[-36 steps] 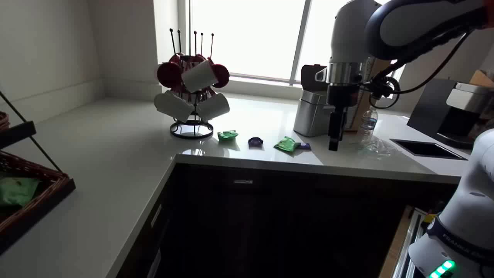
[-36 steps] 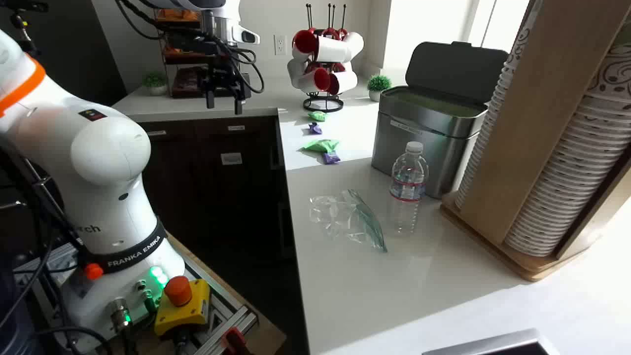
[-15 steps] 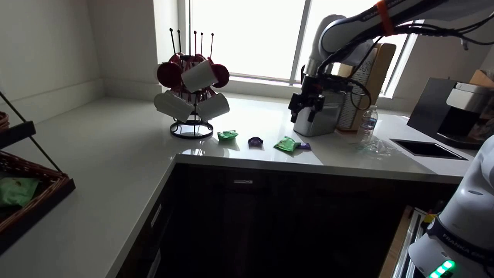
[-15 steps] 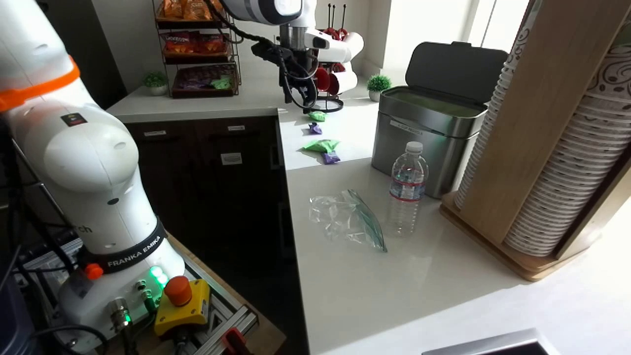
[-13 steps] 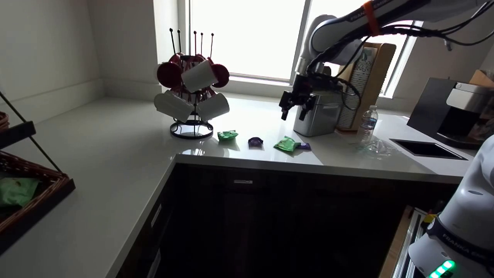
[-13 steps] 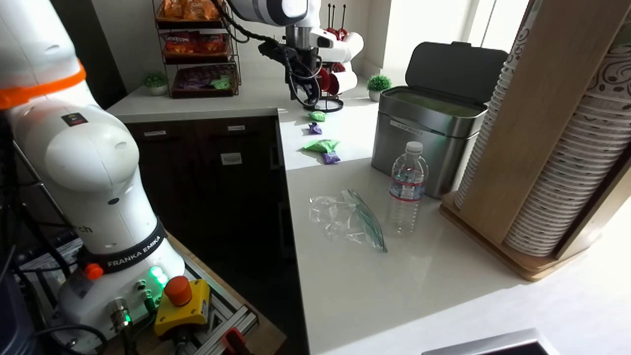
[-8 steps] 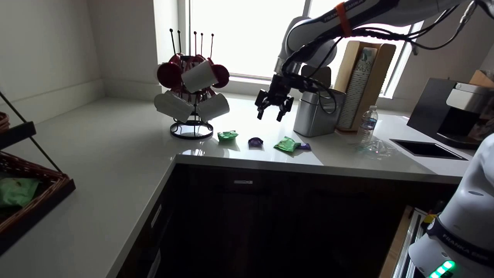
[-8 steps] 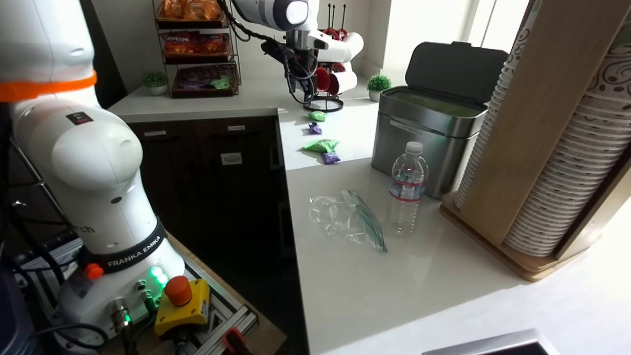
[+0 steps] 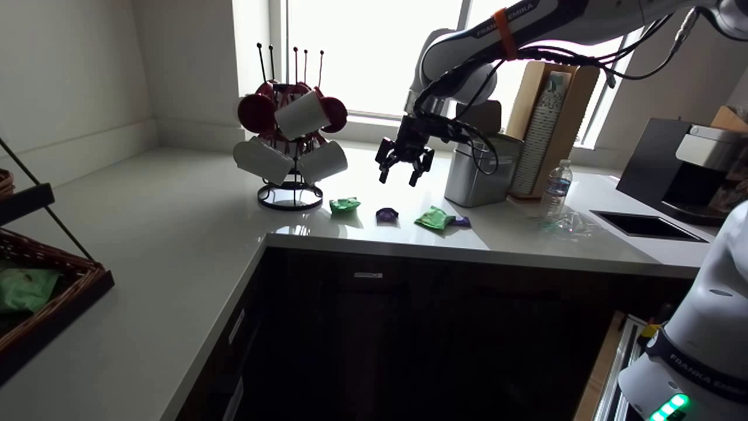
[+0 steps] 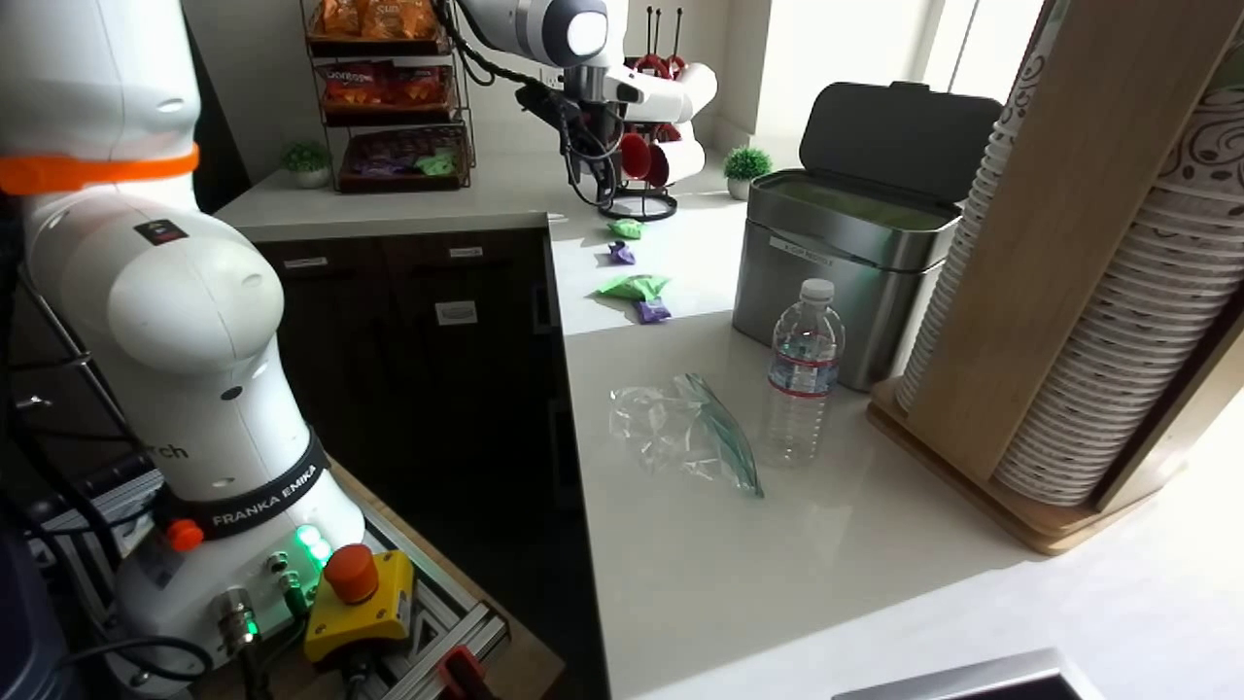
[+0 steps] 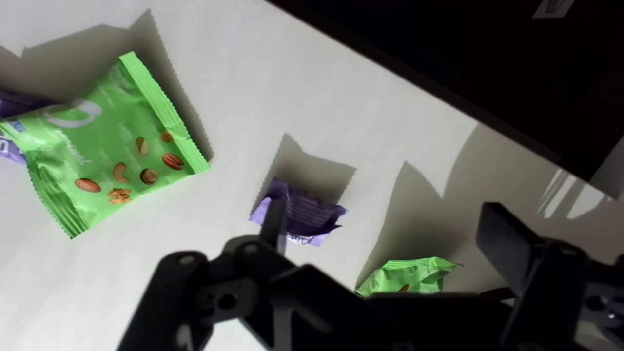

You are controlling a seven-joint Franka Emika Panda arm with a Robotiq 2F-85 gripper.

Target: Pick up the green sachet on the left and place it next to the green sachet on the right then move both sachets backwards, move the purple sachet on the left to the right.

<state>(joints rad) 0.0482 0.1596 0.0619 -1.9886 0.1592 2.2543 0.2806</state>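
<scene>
A green sachet lies near the mug rack in both exterior views (image 9: 345, 205) (image 10: 626, 229). A dark purple sachet (image 9: 386, 216) lies beside it, apart from it. A larger-looking green sachet (image 9: 435, 218) lies further along, touching and partly covering a second purple packet (image 9: 461, 221). My gripper (image 9: 398, 179) is open and empty, pointing down above the counter. In the wrist view, my gripper (image 11: 385, 214) has the green sachet by the rack (image 11: 409, 275) between its fingers in the picture, partly hidden by the gripper body. One finger overlaps the purple sachet (image 11: 309, 214).
The mug rack (image 9: 290, 196) stands beside the nearest green sachet. A metal bin (image 9: 474, 175) with its lid up, a water bottle (image 10: 806, 369), a clear plastic bag (image 10: 680, 428) and a cup holder (image 10: 1020, 292) stand along the counter. The counter's front edge (image 9: 409, 245) is close to the sachets.
My gripper has swung from in front of the counter to over it, then moved toward the mug rack, slowing lately. It stays open. The sachets have not moved.
</scene>
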